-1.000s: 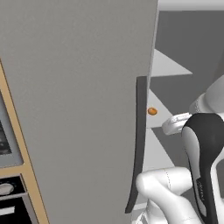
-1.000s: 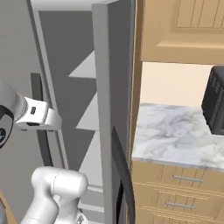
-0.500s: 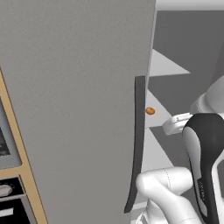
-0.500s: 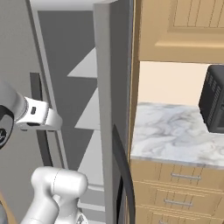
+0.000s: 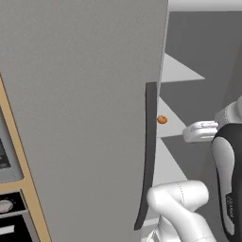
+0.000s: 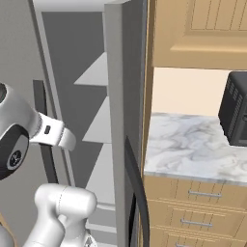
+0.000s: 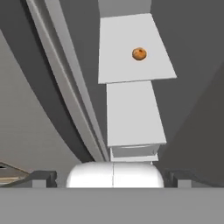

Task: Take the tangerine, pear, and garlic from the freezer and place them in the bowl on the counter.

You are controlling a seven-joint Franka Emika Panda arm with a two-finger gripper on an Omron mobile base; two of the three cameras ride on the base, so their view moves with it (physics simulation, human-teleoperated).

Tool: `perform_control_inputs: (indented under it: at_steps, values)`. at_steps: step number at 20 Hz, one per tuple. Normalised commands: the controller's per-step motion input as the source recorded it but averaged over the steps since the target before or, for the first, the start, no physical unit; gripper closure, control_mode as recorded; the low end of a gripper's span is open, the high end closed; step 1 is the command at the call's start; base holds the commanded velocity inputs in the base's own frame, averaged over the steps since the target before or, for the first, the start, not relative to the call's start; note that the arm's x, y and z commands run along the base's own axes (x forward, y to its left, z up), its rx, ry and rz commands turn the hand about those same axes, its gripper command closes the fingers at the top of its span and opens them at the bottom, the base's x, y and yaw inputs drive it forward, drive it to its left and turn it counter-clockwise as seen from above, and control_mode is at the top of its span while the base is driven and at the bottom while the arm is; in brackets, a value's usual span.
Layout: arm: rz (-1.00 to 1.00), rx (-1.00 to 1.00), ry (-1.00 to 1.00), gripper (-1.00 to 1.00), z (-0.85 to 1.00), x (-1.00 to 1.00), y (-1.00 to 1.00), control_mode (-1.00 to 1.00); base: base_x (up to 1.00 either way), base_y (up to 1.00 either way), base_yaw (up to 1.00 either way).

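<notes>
We record the freezer [image 5: 85, 118] with its door swung open beside the counter [image 6: 193, 149]; the tangerine [image 7: 139, 54] sits alone on a pale inner shelf [image 7: 131, 48], well apart from the gripper [image 7: 113, 177]. The gripper's jaws stand wide and hold nothing, which we take as readiness for a reach toward the fruit. Pear, garlic and bowl we cannot place from these views.

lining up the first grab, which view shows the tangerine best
The hand view: the tangerine sits whole and unblocked on a pale freezer shelf. The left base view catches it small, beside the door's edge. The right base view gives nothing clear.
</notes>
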Motion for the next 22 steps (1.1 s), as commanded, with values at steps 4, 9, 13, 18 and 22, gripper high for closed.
perform_control_inputs:
  at_steps: [4, 9, 13, 18, 22]
  values:
    - [-0.29, 0.13, -0.13, -1.0, -0.18, 0.2, 0.0, -1.0, 0.0, 0.0, 0.0]
    - [-0.33, 0.15, 0.0, -1.0, 0.02, 0.37, 0.0, -1.0, 0.0, 0.0, 0.0]
    - [-0.23, 0.27, 0.02, -1.0, 0.09, 0.18, 0.0, -1.0, 0.0, 0.0, 0.0]
    - [-0.25, 0.24, 0.0, -1.0, 0.0, 0.23, 0.0, -1.0, 0.0, 0.0, 0.0]
    - [-0.27, 0.23, 0.0, -1.0, 0.0, 0.23, 0.0, -1.0, 0.0, 0.0, 0.0]
